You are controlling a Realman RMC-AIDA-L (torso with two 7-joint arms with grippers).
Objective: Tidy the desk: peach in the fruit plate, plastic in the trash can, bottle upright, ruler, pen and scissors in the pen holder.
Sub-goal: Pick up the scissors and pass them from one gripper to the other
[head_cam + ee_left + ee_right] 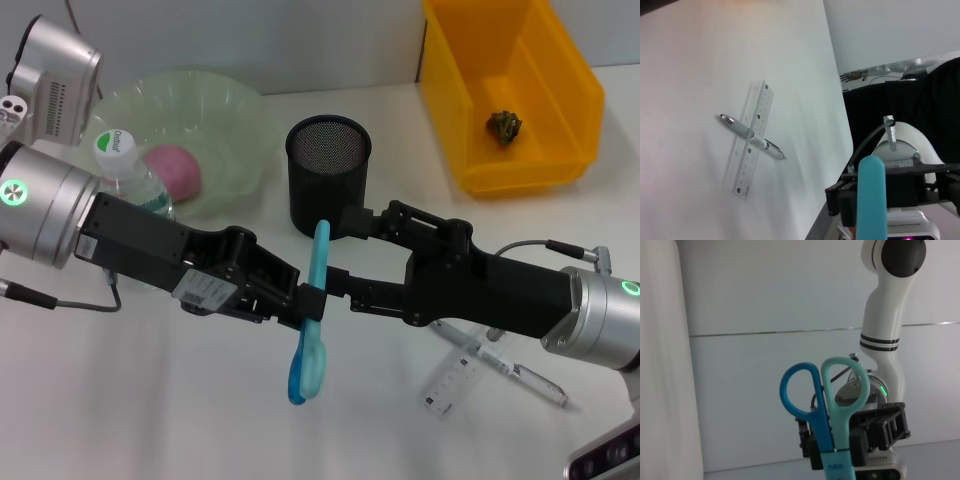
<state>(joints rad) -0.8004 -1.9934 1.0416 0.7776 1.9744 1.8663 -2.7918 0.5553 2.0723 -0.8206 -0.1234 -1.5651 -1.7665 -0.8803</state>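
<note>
The blue scissors (309,355) hang in mid-air over the table's middle, handles down and sheathed blade up. My left gripper (303,303) is shut on their middle from the left. My right gripper (336,284) reaches open to the blade from the right. In the right wrist view the scissors' handles (822,390) stand before the left gripper. The black mesh pen holder (328,175) stands just behind. The ruler (455,385) and pen (520,375) lie crossed at the front right. The peach (175,170) lies in the green plate (215,105). The bottle (125,165) stands upright. Crumpled plastic (504,125) lies in the yellow trash can (560,170).
Both arms stretch across the table's middle and meet at the scissors. The left wrist view shows the ruler (754,142) over the pen (730,121) close to the table's edge. The plate and bottle sit behind the left arm.
</note>
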